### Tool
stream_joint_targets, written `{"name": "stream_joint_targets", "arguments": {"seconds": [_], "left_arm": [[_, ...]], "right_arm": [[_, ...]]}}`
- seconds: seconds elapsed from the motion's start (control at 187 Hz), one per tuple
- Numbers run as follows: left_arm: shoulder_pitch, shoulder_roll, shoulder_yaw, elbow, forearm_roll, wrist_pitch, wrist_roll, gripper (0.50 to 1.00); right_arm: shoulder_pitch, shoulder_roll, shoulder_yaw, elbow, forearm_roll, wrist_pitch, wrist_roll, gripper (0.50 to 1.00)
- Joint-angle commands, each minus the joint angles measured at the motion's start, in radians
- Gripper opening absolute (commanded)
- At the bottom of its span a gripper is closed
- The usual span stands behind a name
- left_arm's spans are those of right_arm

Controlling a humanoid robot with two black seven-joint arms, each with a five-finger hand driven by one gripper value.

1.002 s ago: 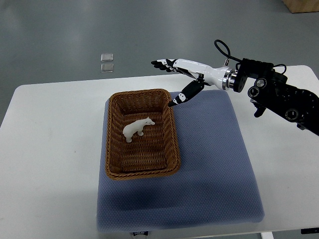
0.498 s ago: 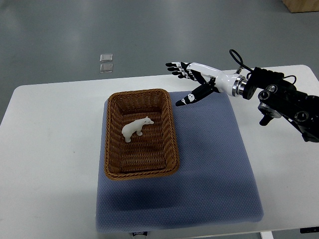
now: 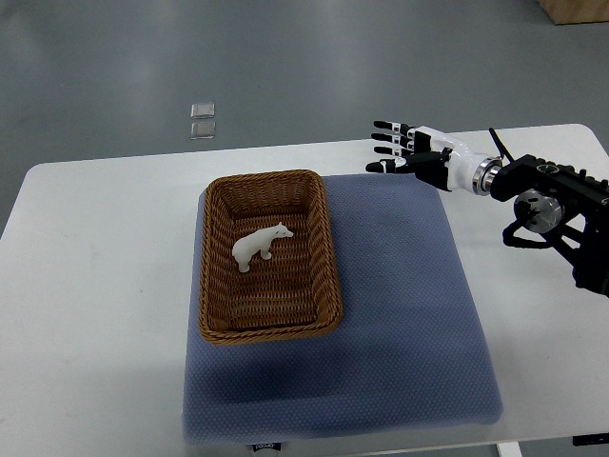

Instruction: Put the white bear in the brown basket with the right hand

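The white bear [image 3: 261, 246] lies inside the brown wicker basket [image 3: 324, 276], near its middle. The basket stands on the left part of a blue mat [image 3: 400, 314]. My right hand [image 3: 404, 152] is open and empty, fingers spread, above the mat's far right corner, well to the right of the basket. Its black arm [image 3: 557, 205] comes in from the right edge. The left arm does not show.
The mat lies on a white table [image 3: 95, 286]. Two small clear squares [image 3: 203, 119] lie on the grey floor beyond the table's far edge.
My right hand has drawn back to the right, away from the basket's far right corner, and stays open. The bear and basket have not moved.
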Motion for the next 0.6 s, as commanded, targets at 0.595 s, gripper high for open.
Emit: {"name": "stream_joint_targets", "arguments": {"seconds": [0.595], "left_arm": [[0.006, 0.000, 0.003, 0.001, 0.000, 0.000, 0.006, 1.000]], "right_arm": [[-0.037, 0.008, 0.002, -0.002, 0.195, 0.006, 0.004, 0.964]]}}
